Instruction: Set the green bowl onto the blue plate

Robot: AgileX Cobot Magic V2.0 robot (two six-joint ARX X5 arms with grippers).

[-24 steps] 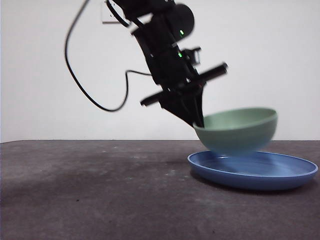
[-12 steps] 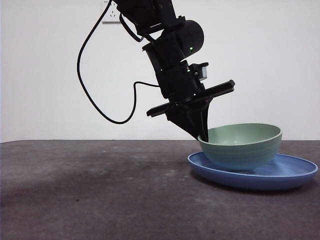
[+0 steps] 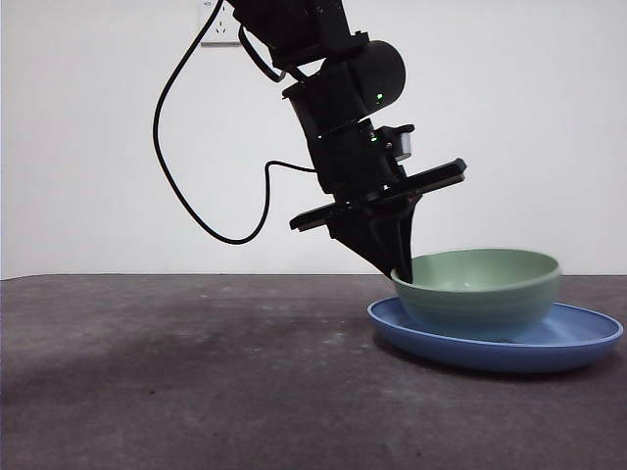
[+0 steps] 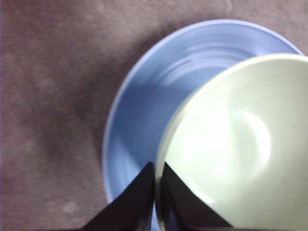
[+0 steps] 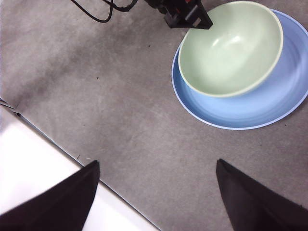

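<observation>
Bowl (image 3: 477, 287) sits on plate (image 3: 495, 338), off-centre toward its left side in front view. Left gripper (image 3: 400, 262) at bowl's left rim, one jaw inside, one outside. Right gripper (image 5: 156, 192) well apart, over table (image 3: 196, 382).

The table (image 3: 196, 372) presented a dark grey, matt surface with a slightly mottled, grainy texture and faint paler patches; the same surface (image 5: 120, 96) appeared in the right wrist view, marked by small specks. A white strip (image 5: 43, 192) ran along the table's edge in that view, meeting the grey surface on a straight diagonal line. Behind the table stood a plain white wall (image 3: 78, 147), evenly lit and unmarked. A white wall socket plate (image 3: 217, 27) was fixed high on that wall, partly hidden. A black cable (image 3: 186, 186) hung in a loose loop before the wall, clear of the table.
</observation>
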